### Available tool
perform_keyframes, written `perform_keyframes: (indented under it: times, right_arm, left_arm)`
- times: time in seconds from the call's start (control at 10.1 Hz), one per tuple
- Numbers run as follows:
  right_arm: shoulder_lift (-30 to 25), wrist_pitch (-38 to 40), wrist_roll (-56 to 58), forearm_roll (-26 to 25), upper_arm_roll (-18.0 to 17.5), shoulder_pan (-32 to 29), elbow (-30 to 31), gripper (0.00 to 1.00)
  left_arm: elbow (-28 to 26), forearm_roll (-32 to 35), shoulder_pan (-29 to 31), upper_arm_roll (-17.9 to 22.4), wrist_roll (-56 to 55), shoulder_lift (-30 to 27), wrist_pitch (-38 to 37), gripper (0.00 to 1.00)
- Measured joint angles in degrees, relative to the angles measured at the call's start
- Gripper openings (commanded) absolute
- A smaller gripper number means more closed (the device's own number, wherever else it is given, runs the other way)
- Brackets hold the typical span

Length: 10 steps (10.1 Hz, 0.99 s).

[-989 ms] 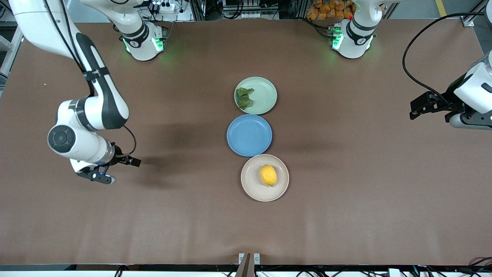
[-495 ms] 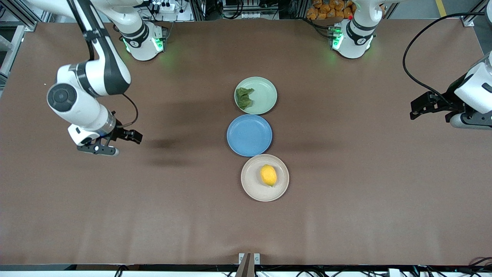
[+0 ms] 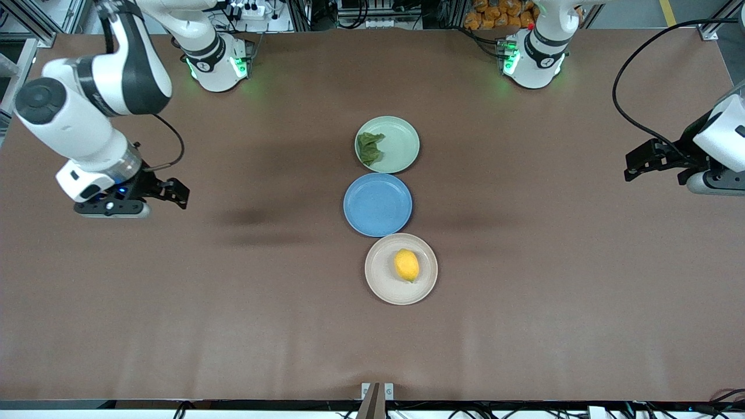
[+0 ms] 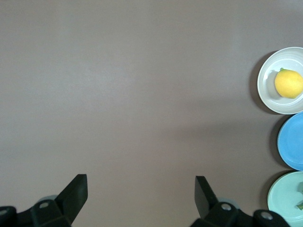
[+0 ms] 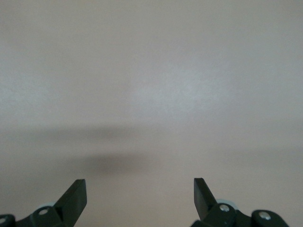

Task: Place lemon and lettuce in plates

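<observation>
On the beige plate (image 3: 401,269), nearest the front camera, lies the lemon (image 3: 406,265), a little off centre toward the left arm's end. Lettuce (image 3: 369,148) lies flat in the green plate (image 3: 387,144), farthest from the camera, close to the rim on the right arm's side. Both items appear placed; the task looks done.

Risks, as judged:
- Lemon is oval and the plate shallow; a knock to the plate or table could roll it over the rim.
- Lettuce sits near the rim; a passing finger or jolt could drag it out.
- Neither risk seems likely unless an arm reaches toward the plates.

Around:
- Blue plate (image 3: 378,204) lies between the two, bare, its rim touching or nearly touching each neighbour. Not part of the task.
- Right gripper (image 3: 169,195) hangs over bare table (image 3: 233,326) toward the right arm's end, well apart from the plates, fingers spread wide, nothing held.
- Left gripper (image 3: 639,163) hangs over the table at the left arm's end, also spread wide and holding nothing; its wrist view catches all three plates.
- Nothing stands between grippers and plates.
</observation>
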<state>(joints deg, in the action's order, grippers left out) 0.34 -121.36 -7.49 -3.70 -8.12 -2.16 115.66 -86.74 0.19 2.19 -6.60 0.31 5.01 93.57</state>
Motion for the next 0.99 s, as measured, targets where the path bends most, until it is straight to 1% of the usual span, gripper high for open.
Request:
perform_keyframes:
  times: [0.2, 0.3, 0.49, 0.69, 0.79, 0.99]
  right_arm:
    - [-0.52, 6.15, 2.26, 1.86, 0.78, -0.73, -5.86, 1.00]
    - [-0.63, 10.59, 3.98, 3.15, 1.46, -1.02, -9.71, 1.00]
    - [-1.10, 20.82, 5.69, 3.77, 2.18, -1.46, -19.81, 1.00]
    - [-1.52, 26.77, 7.55, 3.77, 2.63, -1.47, -27.00, 1.00]
    - [-1.52, 28.38, 8.63, 3.77, 3.19, -1.47, -28.95, 1.00]
    - [-1.47, 30.99, 9.77, 3.77, 4.23, -1.49, -29.95, 1.00]
  left_arm:
    - [0.00, 0.00, 0.01, 0.01, 0.00, 0.00, 0.00, 1.00]
    - [0.00, 0.00, 0.02, 0.01, 0.00, 0.00, 0.00, 1.00]
    - [0.00, 0.00, 0.02, 0.02, 0.00, 0.00, 0.00, 1.00]
    - [0.02, 0.00, 0.02, 0.01, 0.00, -0.01, 0.00, 1.00]
    - [0.02, 0.00, 0.02, 0.02, 0.00, 0.00, 0.00, 1.00]
    - [0.02, 0.00, 0.02, 0.02, 0.00, 0.00, 0.00, 1.00]
